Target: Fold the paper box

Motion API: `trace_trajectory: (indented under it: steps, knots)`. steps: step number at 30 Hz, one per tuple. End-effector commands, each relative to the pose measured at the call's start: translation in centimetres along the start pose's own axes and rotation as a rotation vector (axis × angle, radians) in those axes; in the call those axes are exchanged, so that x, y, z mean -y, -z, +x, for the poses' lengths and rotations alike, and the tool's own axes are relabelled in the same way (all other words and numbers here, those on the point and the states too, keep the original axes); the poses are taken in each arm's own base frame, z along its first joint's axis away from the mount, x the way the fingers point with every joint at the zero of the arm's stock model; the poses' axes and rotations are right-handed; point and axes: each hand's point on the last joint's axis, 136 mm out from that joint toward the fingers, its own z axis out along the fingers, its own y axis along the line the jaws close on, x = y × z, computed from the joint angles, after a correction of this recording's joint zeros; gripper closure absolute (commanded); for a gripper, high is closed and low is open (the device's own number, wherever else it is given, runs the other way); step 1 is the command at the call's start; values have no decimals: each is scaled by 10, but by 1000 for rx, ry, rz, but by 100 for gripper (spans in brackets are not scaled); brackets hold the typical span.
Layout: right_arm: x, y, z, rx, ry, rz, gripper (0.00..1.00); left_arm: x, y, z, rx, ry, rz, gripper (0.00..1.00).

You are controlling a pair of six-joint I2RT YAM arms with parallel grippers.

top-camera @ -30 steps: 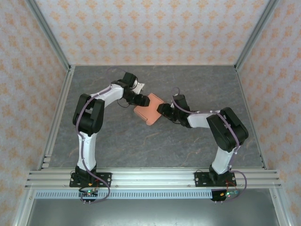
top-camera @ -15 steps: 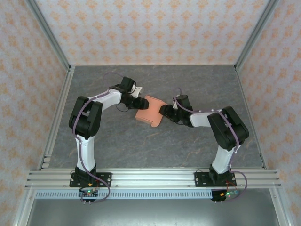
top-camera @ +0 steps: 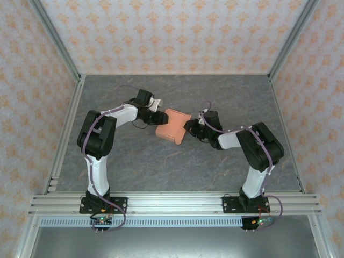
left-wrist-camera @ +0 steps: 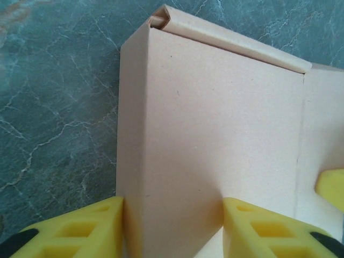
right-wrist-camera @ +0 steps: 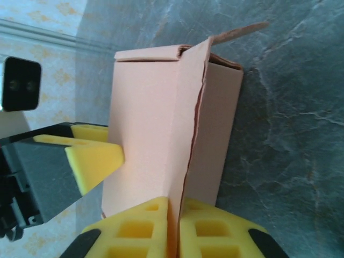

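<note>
The salmon-orange paper box (top-camera: 173, 127) lies mid-table, partly folded into a shallow box shape, between both arms. My left gripper (top-camera: 157, 116) meets it from the left. In the left wrist view its yellow fingers (left-wrist-camera: 70, 228) straddle part of the paper box (left-wrist-camera: 215, 123), and that gripper (left-wrist-camera: 172, 226) is still part open. My right gripper (top-camera: 189, 127) comes in from the right. In the right wrist view this gripper (right-wrist-camera: 174, 226) pinches a thin upright wall of the paper box (right-wrist-camera: 145, 123) between its pads. One left finger (right-wrist-camera: 94, 158) rests on the box's far face.
The grey marbled table (top-camera: 177, 166) is bounded by metal frame rails (top-camera: 64, 134) at the left, right and near edges. Patterned walls (top-camera: 172, 32) close off the back and sides.
The left gripper has partly closed around the box, and the right one has closed, pinching its wall. The box has turned slightly and shifted a little to the right between the arms.
</note>
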Motion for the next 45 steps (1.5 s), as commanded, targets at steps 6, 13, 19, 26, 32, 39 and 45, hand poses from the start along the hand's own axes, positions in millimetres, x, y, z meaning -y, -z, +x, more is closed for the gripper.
trace_trajectory:
  steps: [6,13,19,26,32,39,45]
  knots:
    - [-28,2,-3,34,-62,-182,98,-18,-11,27,-55,108,18,59]
    - [-46,9,-6,57,-68,-238,99,-10,-12,30,-62,119,74,59]
    - [-66,20,-11,80,-46,-262,99,-2,-13,33,-71,131,130,58]
    - [-77,29,-9,82,1,-221,99,-2,-12,36,-79,117,115,53]
    - [-80,31,-9,86,10,-209,99,-1,-17,41,-107,88,75,50]
    - [-88,31,-10,86,18,-212,99,-3,-21,48,-138,62,35,47]
    - [-95,33,-13,95,25,-218,99,2,-21,46,-138,54,49,45]
